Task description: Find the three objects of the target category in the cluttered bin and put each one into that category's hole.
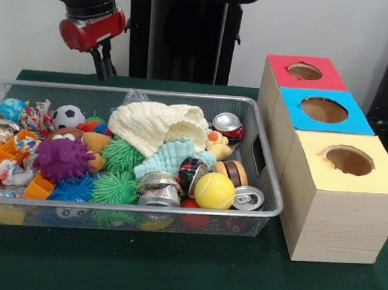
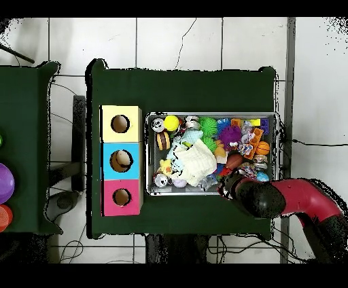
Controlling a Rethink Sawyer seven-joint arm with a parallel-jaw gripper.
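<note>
The wire-mesh bin (image 1: 184, 95) is packed with toys, balls and cans; it also shows in the overhead view (image 2: 212, 115). A piece of clear wrinkly film (image 1: 134, 97) pokes up at the bin's far rim, behind the cream cloth. Another clear glinting piece (image 1: 2, 130) lies at the bin's left end. My gripper (image 1: 106, 67) hangs above the bin's far left rim, with nothing visible in it; in the overhead view (image 2: 230, 186) it is at the bin's edge nearest the robot. The blue-topped box's hole (image 1: 324, 109) is to the right of the bin, and something pale shows inside it from overhead (image 2: 121, 161).
The red-topped box (image 1: 304, 72) and yellow-topped box (image 1: 347, 160) flank the blue one. A cream cloth (image 1: 156, 125), silver cans (image 1: 158, 188), a yellow ball (image 1: 214, 190) and spiky balls (image 1: 62, 158) fill the bin. Another green table (image 2: 20, 149) stands beside.
</note>
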